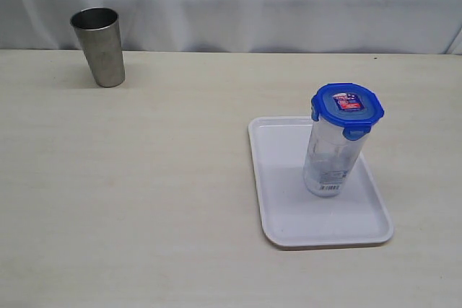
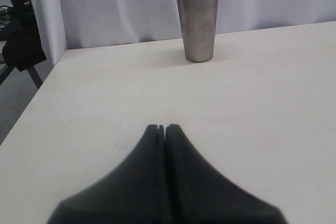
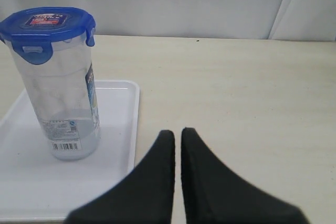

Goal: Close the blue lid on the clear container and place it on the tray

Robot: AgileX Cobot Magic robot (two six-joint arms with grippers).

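Worktop (image 1: pixel 144 200): pale wood grain. It carries three things, and neither arm shows in the exterior view.
Tray (image 1: pixel 285 221): white, lying flat in the worktop's right half, nearer the front edge than the back.
Clear container (image 1: pixel 330 160): stands upright on the tray toward its right rim, long axis vertical, with the barcode label low on its side.
Steel tumbler (image 1: pixel 99 46): upright close to the back edge toward the left corner, well apart from the tray and blocking nothing.
Blue lid (image 1: pixel 347 108): sits level on the container's mouth. The flaps you can see hang down against the rim, but you cannot tell whether they are snapped.
Right gripper (image 3: pixel 177 135): jaws together and empty. The container stands ahead of it and off to one side, with the tray's rim between them, so this is your nearer arm.
Left gripper (image 2: pixel 164 129): jaws pressed together and empty. It faces the tumbler across bare worktop, and the container is out of its view.
Judgement: the task looks done. If a flap needs pressing, approach from above with the right arm.
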